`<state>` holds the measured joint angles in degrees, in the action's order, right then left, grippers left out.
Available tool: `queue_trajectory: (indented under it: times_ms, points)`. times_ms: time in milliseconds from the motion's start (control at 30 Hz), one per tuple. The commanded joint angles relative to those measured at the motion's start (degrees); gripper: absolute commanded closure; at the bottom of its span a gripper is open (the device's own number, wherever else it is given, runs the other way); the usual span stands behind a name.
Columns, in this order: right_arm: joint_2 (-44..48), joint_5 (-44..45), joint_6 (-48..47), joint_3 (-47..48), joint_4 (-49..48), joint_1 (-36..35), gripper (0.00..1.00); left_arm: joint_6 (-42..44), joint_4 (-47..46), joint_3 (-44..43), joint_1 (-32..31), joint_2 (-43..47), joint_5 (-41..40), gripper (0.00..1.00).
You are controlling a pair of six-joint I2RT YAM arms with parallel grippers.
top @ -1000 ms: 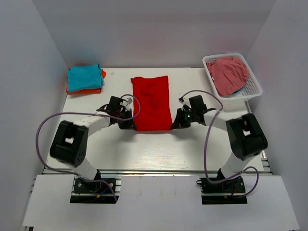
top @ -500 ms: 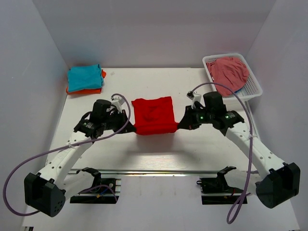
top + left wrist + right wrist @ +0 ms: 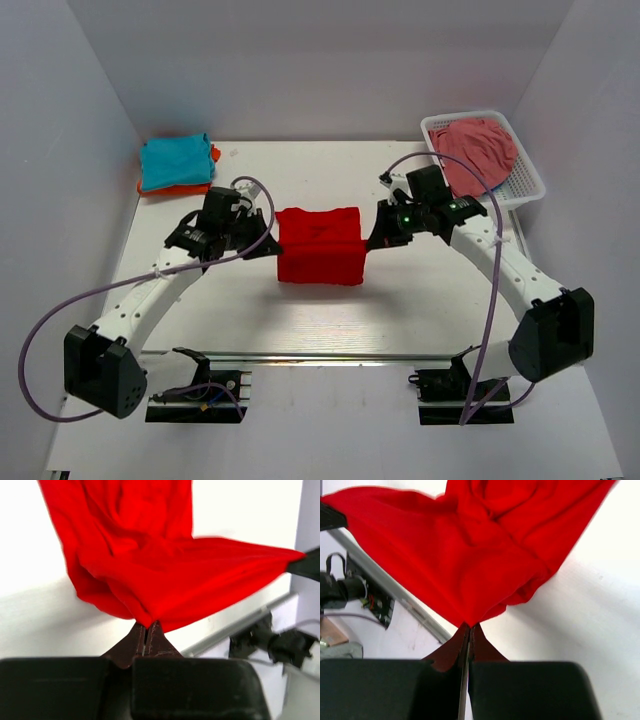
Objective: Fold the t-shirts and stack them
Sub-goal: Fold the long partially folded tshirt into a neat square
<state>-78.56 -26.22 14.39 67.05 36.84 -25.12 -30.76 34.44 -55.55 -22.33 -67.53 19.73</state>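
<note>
At centre frame, the red t-shirt (image 3: 320,258) hangs bunched between left gripper (image 3: 272,248) and right gripper (image 3: 371,241), both clamped on its corners; a second earlier it lay flat and long.

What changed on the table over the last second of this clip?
The left gripper and right gripper, shut on the near corners of the red t-shirt throughout, raised that edge and swung it toward the far side; the shirt, flat and long before, now looks doubled and shorter. The teal t-shirt, orange t-shirt and basket did not move.
</note>
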Motion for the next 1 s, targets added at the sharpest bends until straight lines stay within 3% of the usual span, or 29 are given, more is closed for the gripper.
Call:
queue_trajectory:
  times_ms: [0,533,967]
  points:
    - [-2.38,3.18,0.20,5.28,-0.72,1.22,1.00,-0.61,-1.56,-4.73,0.79,-2.42,-6.43,1.00]
    - [-23.56,4.68,-0.59,24.00,-0.63,5.35,1.00,1.32,-0.42,-23.63,1.85,-24.75,-13.22,1.00]
    - [-37.97,3.46,-4.29,34.81,-5.19,6.93,1.00,0.62,-1.65,-29.26,4.13,-36.17,-16.39,1.00]
